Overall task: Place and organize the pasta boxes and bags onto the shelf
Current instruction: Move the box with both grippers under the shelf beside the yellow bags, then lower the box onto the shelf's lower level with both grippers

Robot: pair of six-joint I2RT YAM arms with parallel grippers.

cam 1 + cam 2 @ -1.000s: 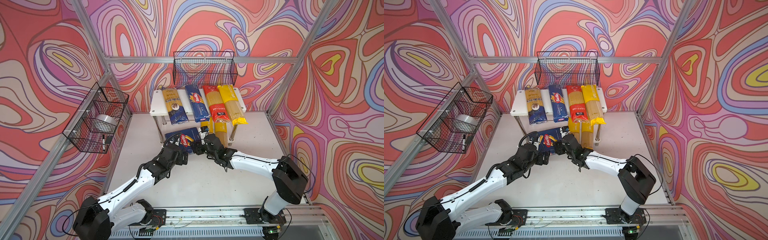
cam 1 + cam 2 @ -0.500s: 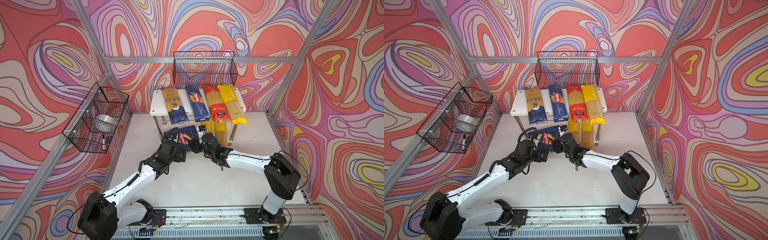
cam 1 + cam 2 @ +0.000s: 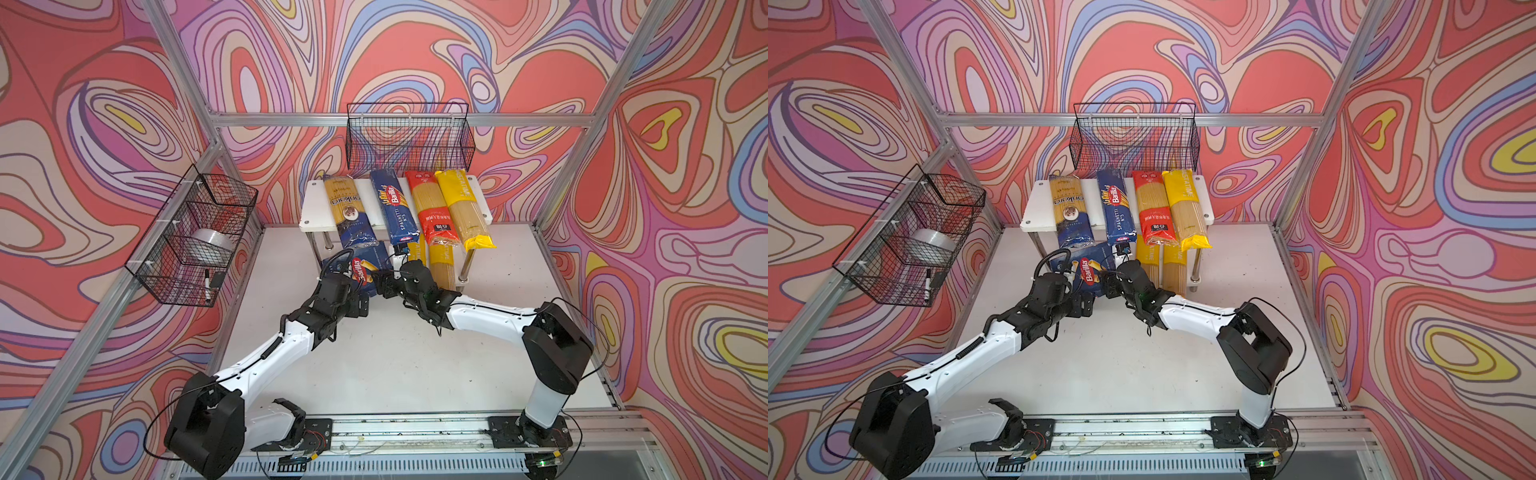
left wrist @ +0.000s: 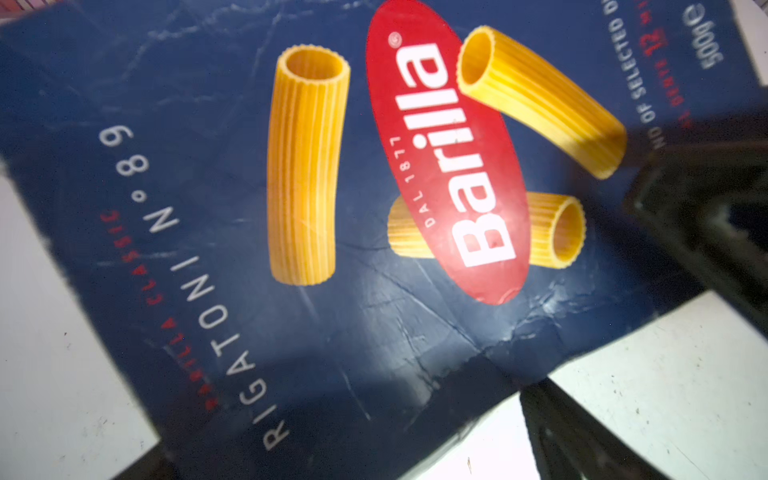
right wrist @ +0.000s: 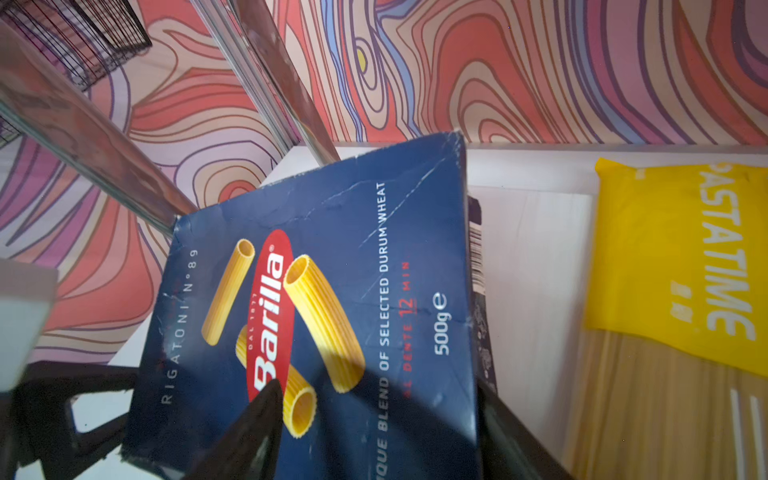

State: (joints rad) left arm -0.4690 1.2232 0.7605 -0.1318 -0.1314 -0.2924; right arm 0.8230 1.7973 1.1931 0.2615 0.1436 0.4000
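**Rigatoni box (image 3: 368, 266) slides closer to the shelf (image 3: 309, 212)**

Both arms have reached farther in, and the box now sits deeper under the top board, tilted. The right claw (image 3: 384, 282) pinches it, jaws partly apart. The left claw (image 3: 359, 297) is beside it, wide open; whether it grips, I cannot tell. The side basket (image 3: 174, 266) holds a tape roll (image 3: 212, 243) and a marker (image 3: 206, 284).

- Robot lab test cell
- aluminium frame (image 3: 399, 119), printed swirl walls (image 3: 415, 54)
- two arms (image 3: 270, 357) bolted to a rail (image 3: 415, 430)
- bare white bench (image 3: 395, 365)
- wire baskets (image 3: 409, 139) hung on the frame, small shelf (image 3: 316, 212) on the bench
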